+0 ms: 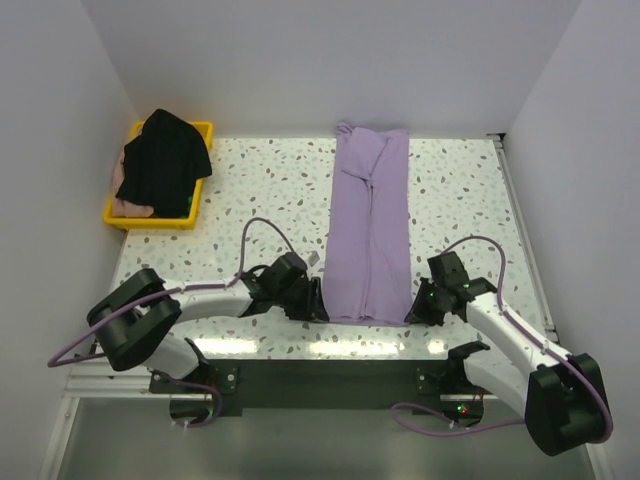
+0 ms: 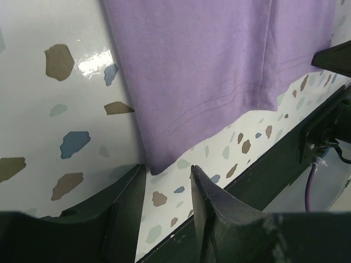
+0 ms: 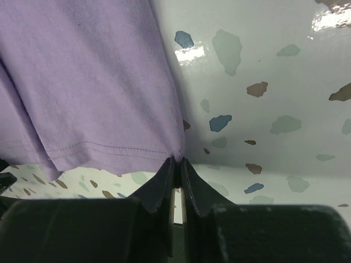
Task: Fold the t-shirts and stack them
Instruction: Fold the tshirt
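Nearest, the right gripper (image 3: 176,163) clamps a near hem corner of the lavender shirt (image 1: 370,220); the left gripper (image 2: 167,171) stands apart at the other. That shirt is only a long strip, and the black shirt (image 1: 163,160) and pink shirt (image 1: 130,207) lie bunched in the yellow tray (image 1: 150,222) far left of it, so most folding remains. Speckled table (image 1: 260,190), bare white walls.

The speckled white counter (image 1: 260,180) carries a lavender t-shirt (image 1: 370,230), folded long, reaching from far edge to near edge, and a yellow tray (image 1: 160,223) in its far left corner.

t-shirts 3: lavender (image 1: 370,225), black (image 1: 163,160), pink (image 1: 129,207) | yellow tray (image 1: 150,222) 1 | arms 2: left (image 1: 205,298), right (image 1: 495,325)
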Robot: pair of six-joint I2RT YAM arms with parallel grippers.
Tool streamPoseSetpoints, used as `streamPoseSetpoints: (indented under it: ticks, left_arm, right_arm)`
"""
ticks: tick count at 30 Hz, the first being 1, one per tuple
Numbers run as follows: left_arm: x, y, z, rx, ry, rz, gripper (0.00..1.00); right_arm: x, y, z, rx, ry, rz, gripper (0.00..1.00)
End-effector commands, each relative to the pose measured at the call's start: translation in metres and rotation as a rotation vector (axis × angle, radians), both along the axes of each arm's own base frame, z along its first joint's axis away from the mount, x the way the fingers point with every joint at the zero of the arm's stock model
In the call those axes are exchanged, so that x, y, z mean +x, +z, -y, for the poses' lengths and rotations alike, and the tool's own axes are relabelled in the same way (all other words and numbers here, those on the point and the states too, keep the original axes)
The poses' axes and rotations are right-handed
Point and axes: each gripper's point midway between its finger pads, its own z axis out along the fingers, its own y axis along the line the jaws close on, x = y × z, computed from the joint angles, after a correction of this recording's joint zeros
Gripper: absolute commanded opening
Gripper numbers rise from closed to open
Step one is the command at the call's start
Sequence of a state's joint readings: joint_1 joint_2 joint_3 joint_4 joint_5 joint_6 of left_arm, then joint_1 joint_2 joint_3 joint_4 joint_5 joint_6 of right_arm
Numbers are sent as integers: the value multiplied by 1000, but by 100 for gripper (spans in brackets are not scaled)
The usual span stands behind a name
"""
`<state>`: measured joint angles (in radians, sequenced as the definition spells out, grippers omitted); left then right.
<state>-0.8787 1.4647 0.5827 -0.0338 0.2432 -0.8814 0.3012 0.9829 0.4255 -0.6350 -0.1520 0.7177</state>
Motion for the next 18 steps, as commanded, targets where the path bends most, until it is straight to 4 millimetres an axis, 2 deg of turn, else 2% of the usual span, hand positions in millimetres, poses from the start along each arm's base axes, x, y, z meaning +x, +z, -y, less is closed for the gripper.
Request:
streamPoseSetpoints:
  ticks: [1, 6, 11, 14, 15, 18]
  left_arm:
    - [0, -21, -9, 24, 37, -19, 44]
    - [1, -32, -9, 36, 53, -34, 40]
    - [6, -35, -18, 93, 77, -13, 37]
    - [8, -35, -21, 125, 77, -10, 26]
    - [9, -35, -22, 132, 73, -3, 15]
    - [12, -31, -21, 147, 61, 8, 0]
  right_arm:
    - [0, 7, -6, 32, 16, 7, 8]
    - [-2, 10, -6, 33, 26, 11, 6]
    - [-2, 13, -6, 31, 33, 13, 5]
    - [1, 17, -7, 37, 38, 21, 1]
    - [1, 18, -8, 40, 41, 22, 0]
    - [3, 24, -13, 67, 53, 33, 0]
